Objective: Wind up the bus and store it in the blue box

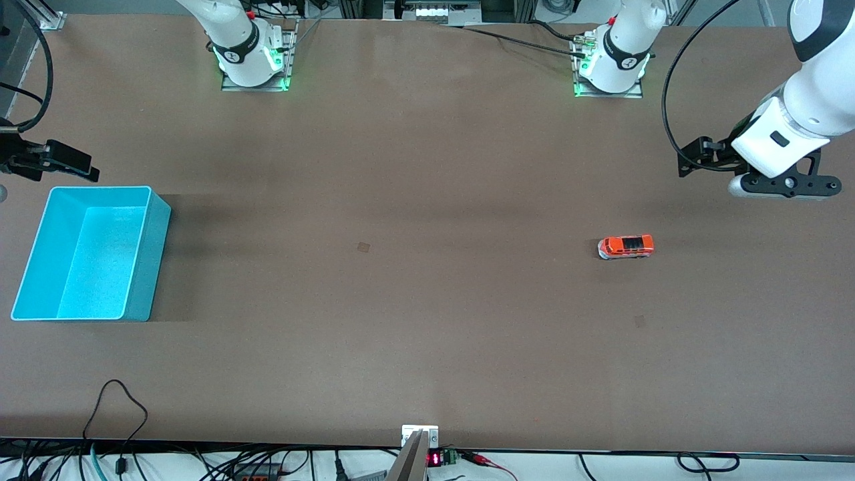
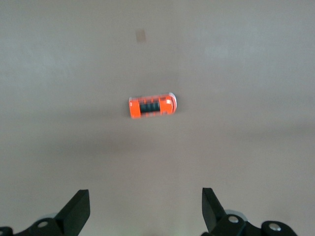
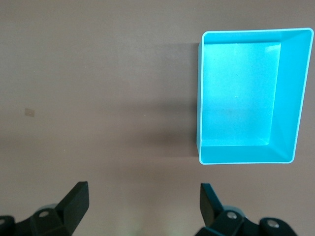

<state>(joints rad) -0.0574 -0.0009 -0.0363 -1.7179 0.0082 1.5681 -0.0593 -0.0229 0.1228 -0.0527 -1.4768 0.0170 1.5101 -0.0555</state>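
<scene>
The small orange bus (image 1: 626,246) stands on its wheels on the brown table, toward the left arm's end. In the left wrist view the bus (image 2: 152,105) shows its dark roof panel. My left gripper (image 2: 146,206) hangs open and empty above the table, apart from the bus. In the front view the left gripper (image 1: 785,188) is up in the air near the table's end. The blue box (image 1: 155,260) sits empty at the right arm's end. My right gripper (image 3: 143,204) is open and empty beside the blue box (image 3: 288,98), and the right gripper (image 1: 50,160) hangs by the box's farther corner.
Both arm bases (image 1: 254,63) (image 1: 611,67) stand along the table's farther edge. Two small square marks (image 1: 363,246) (image 1: 640,321) lie flat on the tabletop. Cables (image 1: 113,414) and a display unit (image 1: 434,459) line the near edge. Wide bare tabletop separates bus and box.
</scene>
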